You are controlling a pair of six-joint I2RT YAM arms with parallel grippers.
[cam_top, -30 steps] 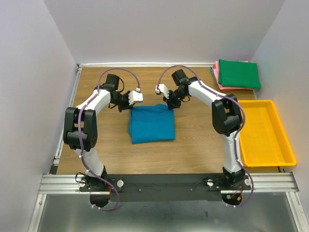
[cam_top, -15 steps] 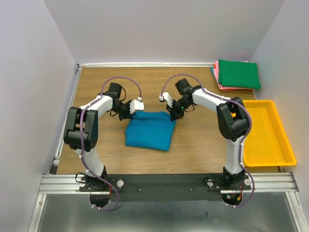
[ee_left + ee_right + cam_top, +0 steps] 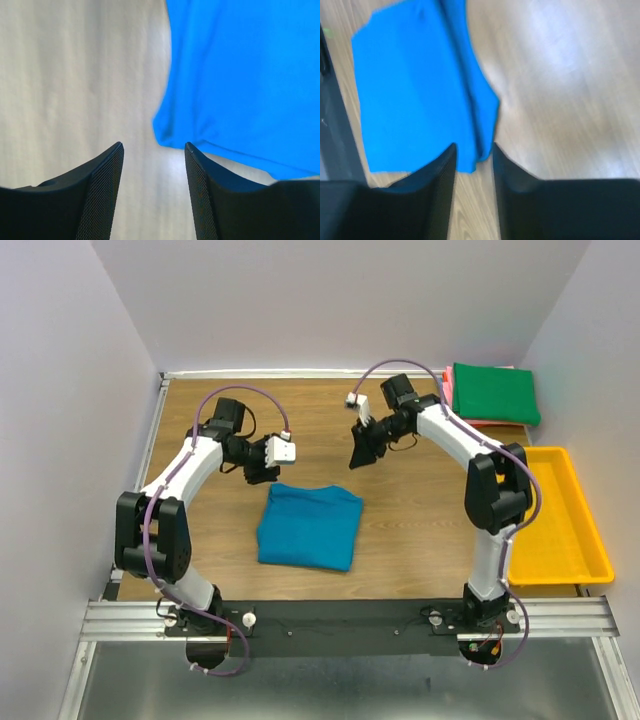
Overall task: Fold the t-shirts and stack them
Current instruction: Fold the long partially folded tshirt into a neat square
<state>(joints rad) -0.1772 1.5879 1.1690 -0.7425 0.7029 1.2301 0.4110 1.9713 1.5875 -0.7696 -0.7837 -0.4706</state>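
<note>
Folded teal-blue t-shirt [image 3: 310, 527] lies flat mid-worktop [image 3: 225, 565], left hand [image 3: 262, 473] and right hand [image 3: 360, 453] both spread and empty just past its far edge, green t-shirt [image 3: 495, 393] atop pink t-shirts [image 3: 475, 423] far right.

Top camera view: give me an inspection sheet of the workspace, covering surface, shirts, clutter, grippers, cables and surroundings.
Surface: wooden table, no spills seen.
Job's things: teal-blue t-shirt folded flat at centre; dark green t-shirt folded on top of pink t-shirts in the far right corner.
Clutter: yellow tray, nothing in it.
Grippers: left gripper and right gripper open, holding nothing, off the cloth.
Cables: purple cables loop over both arms, clear of the shirts.
Surroundings: white walls; metal rail at the near edge.
</note>
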